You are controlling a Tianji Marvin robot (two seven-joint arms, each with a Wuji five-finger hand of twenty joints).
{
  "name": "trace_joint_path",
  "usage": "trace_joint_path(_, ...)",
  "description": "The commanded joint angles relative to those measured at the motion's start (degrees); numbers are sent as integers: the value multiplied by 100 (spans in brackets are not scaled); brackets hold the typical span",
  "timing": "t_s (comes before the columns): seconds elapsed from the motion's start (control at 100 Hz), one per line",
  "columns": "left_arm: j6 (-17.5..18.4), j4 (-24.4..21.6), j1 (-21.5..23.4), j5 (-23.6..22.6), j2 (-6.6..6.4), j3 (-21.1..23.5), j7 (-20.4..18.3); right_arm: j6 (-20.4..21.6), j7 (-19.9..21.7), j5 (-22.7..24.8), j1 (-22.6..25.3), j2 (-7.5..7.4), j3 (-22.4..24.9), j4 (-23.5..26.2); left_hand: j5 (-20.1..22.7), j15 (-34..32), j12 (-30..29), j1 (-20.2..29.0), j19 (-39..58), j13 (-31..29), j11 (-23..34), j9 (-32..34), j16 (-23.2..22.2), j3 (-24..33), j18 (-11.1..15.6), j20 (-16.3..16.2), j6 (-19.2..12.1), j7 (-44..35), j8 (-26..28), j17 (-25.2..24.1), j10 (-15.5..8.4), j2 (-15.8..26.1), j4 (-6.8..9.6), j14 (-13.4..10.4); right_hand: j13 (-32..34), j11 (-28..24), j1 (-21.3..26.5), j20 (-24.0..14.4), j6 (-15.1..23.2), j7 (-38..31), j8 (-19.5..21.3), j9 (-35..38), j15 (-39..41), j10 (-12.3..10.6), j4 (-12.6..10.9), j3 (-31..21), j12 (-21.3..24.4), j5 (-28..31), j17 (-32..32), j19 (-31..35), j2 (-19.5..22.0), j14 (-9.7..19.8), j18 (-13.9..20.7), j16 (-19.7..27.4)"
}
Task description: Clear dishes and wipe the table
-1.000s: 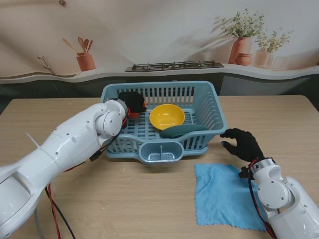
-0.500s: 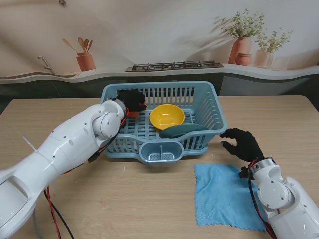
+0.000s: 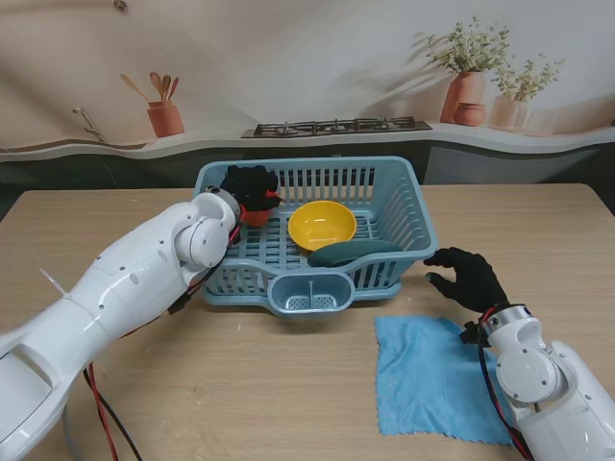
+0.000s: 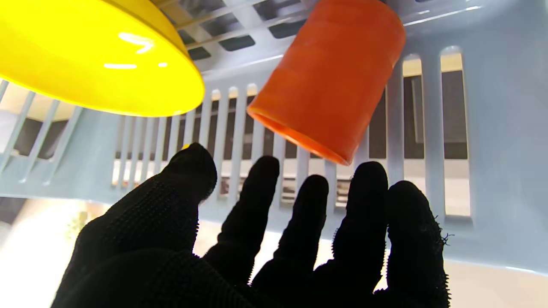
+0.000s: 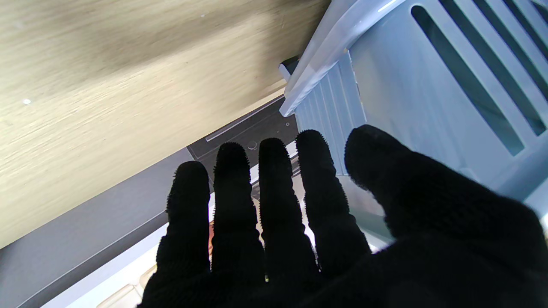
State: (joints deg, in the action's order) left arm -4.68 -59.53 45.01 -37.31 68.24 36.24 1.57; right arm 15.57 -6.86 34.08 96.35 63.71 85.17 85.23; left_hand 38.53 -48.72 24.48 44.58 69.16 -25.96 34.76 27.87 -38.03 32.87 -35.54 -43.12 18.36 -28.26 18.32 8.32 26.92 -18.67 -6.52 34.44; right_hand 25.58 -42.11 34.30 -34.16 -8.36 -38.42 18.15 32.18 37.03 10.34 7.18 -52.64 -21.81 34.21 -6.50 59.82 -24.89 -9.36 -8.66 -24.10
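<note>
Left of the stand frame: the left hand [image 3: 250, 182] sits over the back-left corner of the blue basket [image 3: 408, 197], upper-middle of the picture. Its wrist view shows the fingers [image 4: 257, 201] spread and holding nothing; the orange cup [image 4: 329, 81] stands free just off the fingertips, on the basket floor beside the slotted wall. Cup reads as already put away. In the stand view only a sliver of cup [image 3: 256, 217] shows under the glove.

Centre: yellow bowl [image 3: 322, 224] upright in the basket, next to the cup and apart from it. A dark green dish [image 3: 354, 253] lies toward the basket's near-right side, nearer to me than the bowl. Cutlery pocket [image 3: 309, 293] on the front wall; cannot tell if anything is in it.

Right: the right hand [image 3: 468, 277] hovers beside the basket's right wall, fingers [image 5: 274, 179] half open and apart, gripping nothing. The blue cloth [image 3: 437, 376] lies flat on the wooden table [image 3: 288, 384], lower right, just nearer to me than that hand.

Judgement: dishes look cleared; wiping comes next. To do it well, lift the left hand straight up so the cup is not tipped. Bring the right hand back over the cloth's middle, press flat with the palm, and sweep without bunching the cloth or nudging the basket.
</note>
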Motion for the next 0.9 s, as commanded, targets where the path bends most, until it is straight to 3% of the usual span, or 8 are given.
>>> trace_joint_path(0.0,42,-5,51,-12,-28,29,13,17,67,24,10,8,-8,10,-119,12,56,-1,-16,173,62,-174,-66,103,29,85,109,-60,40,-103,-52,143,171,-10,-122,47,-111,-87,64,1,41,-89,-65,-97,-231,31,17,73,75,-113,-4,178,130,49)
trace_joint_path(0.27,352,-113,204,-64,-56,332,248,27,69,25,2,7,-6,5,-160,25,64,18,-12,222,92,-225,-58,133,126,167,99,-131,79,-168,-92,125,174,-66,-124,50,-108,-90,62,1,40,-96,-64,-88,-231,29,18,73,70,-110,-4,180,141,48)
trace_joint_path(0.89,885,-1114,686,86,-211,1133,-37,194,45,24,-24,8,47,-19,-196,42,56,6,37,129,88,-175,-38,7,124,233,77,-125,77,-137,-102,212,167,-93,-127,64,-194,-87,68,15,34,-106,-74,-96,-223,48,23,60,77,-116,-22,176,132,52)
